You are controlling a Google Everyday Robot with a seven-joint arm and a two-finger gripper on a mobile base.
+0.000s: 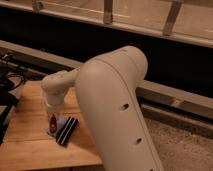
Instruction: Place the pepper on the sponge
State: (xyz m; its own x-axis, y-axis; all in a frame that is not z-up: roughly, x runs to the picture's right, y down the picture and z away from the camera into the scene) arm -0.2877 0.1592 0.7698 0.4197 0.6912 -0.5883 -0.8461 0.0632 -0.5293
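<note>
The small red pepper [52, 121], darker at its top, stands upright at the left of the wooden table [30, 145]. It is right over the left part of the pale blue-grey sponge [59, 125]; whether it touches the sponge I cannot tell. My gripper [52, 116] points down from the white wrist [54, 95], right at the pepper's top. The big white arm [117, 105] fills the middle of the view and hides the table's right part.
A dark ribbed block [68, 131] lies against the sponge's right side. Black gear and cables [7, 82] sit at the table's left edge. Behind the table runs a dark wall with a metal rail [107, 20]. Speckled floor [185, 145] lies to the right.
</note>
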